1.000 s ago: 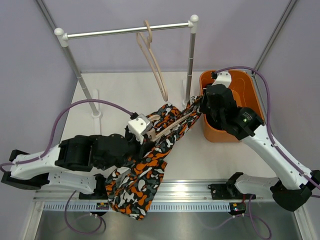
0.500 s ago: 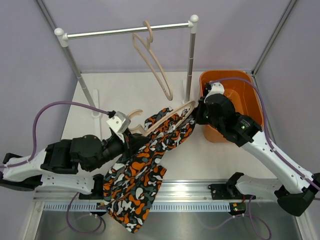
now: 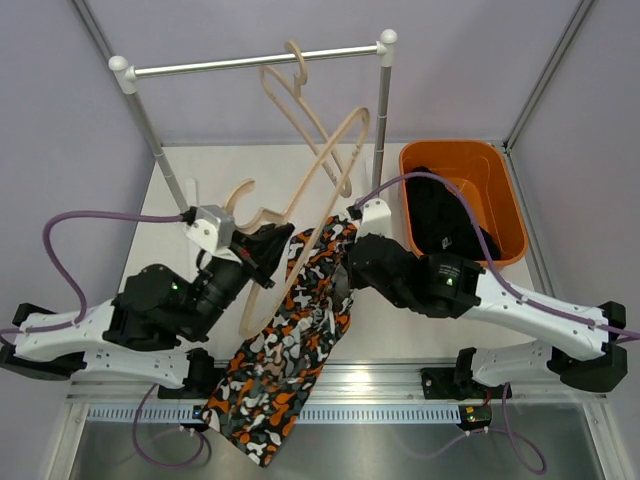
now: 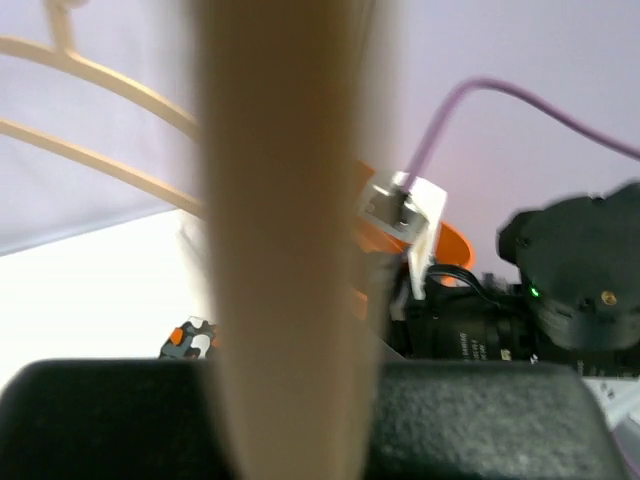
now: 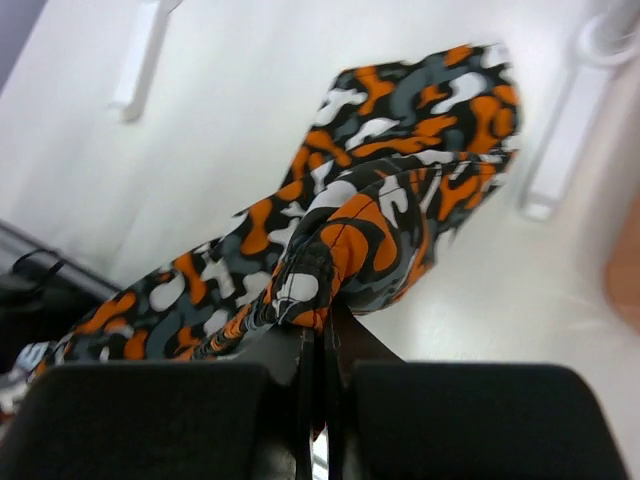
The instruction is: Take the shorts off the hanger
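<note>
step: we part shorts (image 5: 380, 230) from hanger (image 4: 290, 250).
left tool (image 3: 270, 245): pinches hanger.
right tool (image 5: 322, 340): pinches shorts.
next: we carry shorts to bin (image 3: 450, 146), right of right tool.

Orange bin (image 3: 452, 147), metal clothes rail (image 3: 250, 62), white tabletop (image 3: 230, 170)
</note>
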Tool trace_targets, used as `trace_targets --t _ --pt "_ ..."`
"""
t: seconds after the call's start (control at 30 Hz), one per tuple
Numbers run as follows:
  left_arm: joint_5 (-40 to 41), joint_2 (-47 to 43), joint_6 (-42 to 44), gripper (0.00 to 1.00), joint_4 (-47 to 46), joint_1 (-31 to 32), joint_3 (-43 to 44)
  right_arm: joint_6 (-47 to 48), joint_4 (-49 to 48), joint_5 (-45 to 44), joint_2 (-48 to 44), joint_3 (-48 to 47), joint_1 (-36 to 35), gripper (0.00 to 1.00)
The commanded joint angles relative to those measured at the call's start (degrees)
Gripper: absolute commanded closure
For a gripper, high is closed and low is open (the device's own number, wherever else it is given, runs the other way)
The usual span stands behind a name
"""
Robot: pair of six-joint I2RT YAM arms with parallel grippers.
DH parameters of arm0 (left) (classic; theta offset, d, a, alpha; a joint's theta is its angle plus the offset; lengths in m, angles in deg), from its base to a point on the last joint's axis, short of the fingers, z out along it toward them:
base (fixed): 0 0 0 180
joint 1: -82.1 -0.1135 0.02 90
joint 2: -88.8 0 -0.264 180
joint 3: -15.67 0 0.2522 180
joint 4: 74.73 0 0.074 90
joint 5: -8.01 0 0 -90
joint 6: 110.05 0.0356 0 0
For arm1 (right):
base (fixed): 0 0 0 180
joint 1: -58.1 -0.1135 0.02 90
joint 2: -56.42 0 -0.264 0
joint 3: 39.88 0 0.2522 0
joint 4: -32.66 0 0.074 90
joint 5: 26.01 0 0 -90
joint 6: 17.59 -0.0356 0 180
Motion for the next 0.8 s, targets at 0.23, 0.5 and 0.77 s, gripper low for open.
trace_targets --t 0.23,0.5,0.77 --pt "11.1 -9.5 -1.2 1.0 9.4 0.3 12.0 18.3 4.5 -23.4 -6.7 -30.8 16.0 1.0" --pt "10.6 -7.8 -8.7 1.0 22.9 0.3 13.5 67.4 -55.2 -31.9 -3.0 -33.3 21.8 1.0" --pt "8.1 -8.0 -14.9 1.0 27.6 0.3 8.1 66.3 -61.3 -22.2 12.8 -50.2 36.0 1.0"
